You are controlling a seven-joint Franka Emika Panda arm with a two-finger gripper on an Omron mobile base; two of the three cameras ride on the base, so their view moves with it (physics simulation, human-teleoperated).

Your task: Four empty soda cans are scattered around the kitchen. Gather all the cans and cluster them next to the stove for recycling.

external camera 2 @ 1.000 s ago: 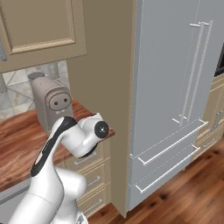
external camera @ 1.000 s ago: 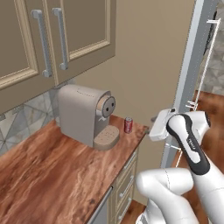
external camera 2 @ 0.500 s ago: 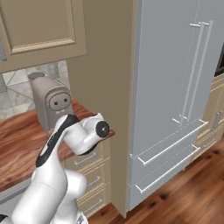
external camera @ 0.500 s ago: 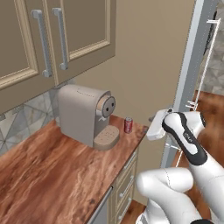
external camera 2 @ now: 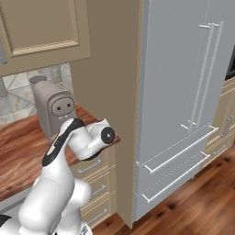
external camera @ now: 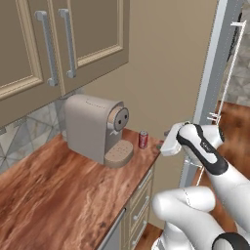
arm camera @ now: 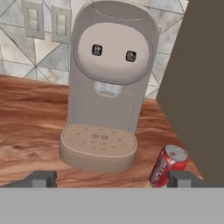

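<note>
A red soda can (external camera: 143, 139) with a silver top stands upright on the wooden counter (external camera: 58, 195), near its right end, just right of the coffee machine's drip tray. In the hand view the same soda can (arm camera: 169, 165) sits low on the right, tilted by the camera's roll. My gripper (external camera: 165, 144) hovers off the counter's right edge, a short way from the can and level with it. Seen along the hand, the gripper (arm camera: 111, 180) is open, its fingertips (arm camera: 180, 178) wide apart with nothing between them; the right one is close in front of the can. The stove is out of view.
A beige coffee machine (external camera: 97, 128) stands left of the can, against the tiled wall. A tall beige panel (external camera: 166, 73) rises right behind the can, with the grey fridge (external camera 2: 183, 92) beyond it. Wall cabinets (external camera: 73, 44) hang above. Drawers (external camera: 139, 205) sit under the counter.
The hand has moved a little left, toward the counter's end and the can. The can and the coffee machine have stayed put, and the jaws remain wide.
</note>
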